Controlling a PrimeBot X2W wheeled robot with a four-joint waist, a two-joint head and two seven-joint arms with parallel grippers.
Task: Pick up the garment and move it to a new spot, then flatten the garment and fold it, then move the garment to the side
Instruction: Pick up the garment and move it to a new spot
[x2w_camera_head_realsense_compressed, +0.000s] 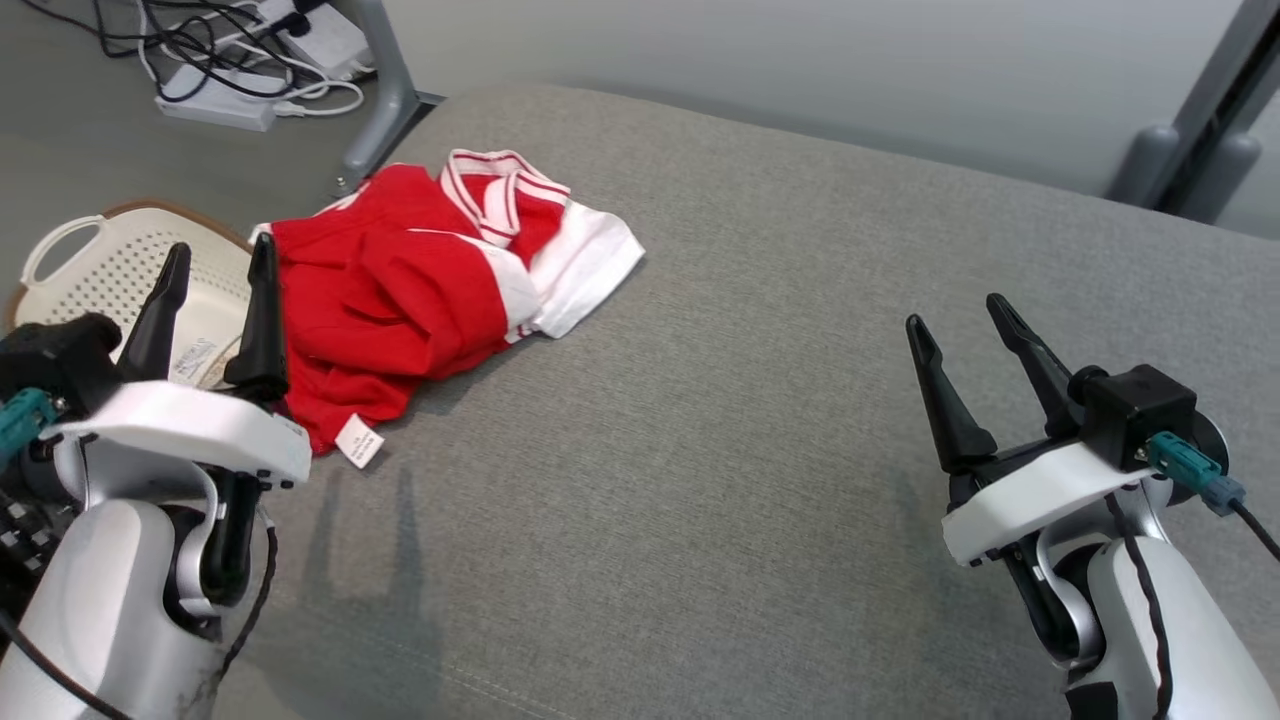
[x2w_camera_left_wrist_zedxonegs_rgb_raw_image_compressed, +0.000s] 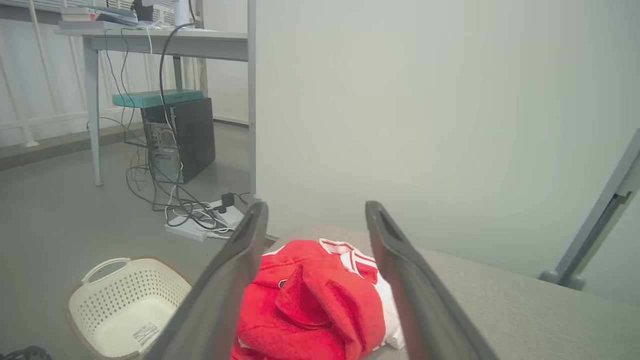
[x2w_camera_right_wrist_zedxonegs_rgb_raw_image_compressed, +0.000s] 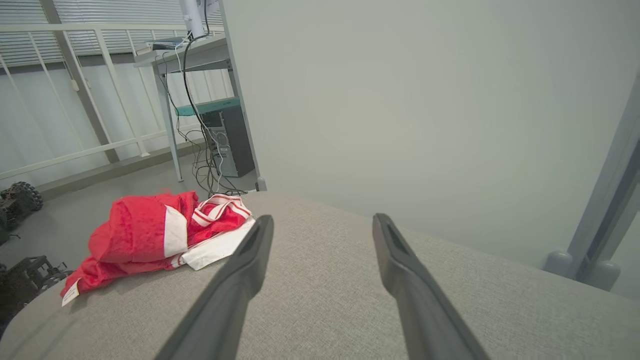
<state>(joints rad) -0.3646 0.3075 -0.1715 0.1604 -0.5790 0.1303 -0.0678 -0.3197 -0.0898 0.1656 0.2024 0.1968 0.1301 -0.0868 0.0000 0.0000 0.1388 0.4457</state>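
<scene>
The crumpled red-and-white jersey shirt with the striped collar (x2w_camera_head_realsense_compressed: 420, 290) is lying in a loose heap on the grey fabric-covered table top (x2w_camera_head_realsense_compressed: 750, 400), at about ten o'clock from the middle of the head view and close to the table's left edge. Its small white care label (x2w_camera_head_realsense_compressed: 358, 440) is sticking out at the near hem. Beyond that edge, at nine o'clock, the cream perforated plastic laundry basket (x2w_camera_head_realsense_compressed: 110, 270) is sitting on the floor.

The left gripper (x2w_camera_head_realsense_compressed: 222, 248) is hovering at eight o'clock, just beside the near-left edge of the shirt, its two dark fingers spread wide and holding nothing. The right gripper (x2w_camera_head_realsense_compressed: 955, 312) is waiting at four o'clock, well apart from the cloth, its fingers likewise parted fully and gripping nothing.

By my reading, the first step is only beginning: the shirt is not yet being lifted. The next move is calling for the left claw to be reaching forward towards twelve o'clock and down onto a raised fold, closing on a firm bunch of cloth, then carrying it towards three o'clock, where the table is offering room for flattening.
</scene>
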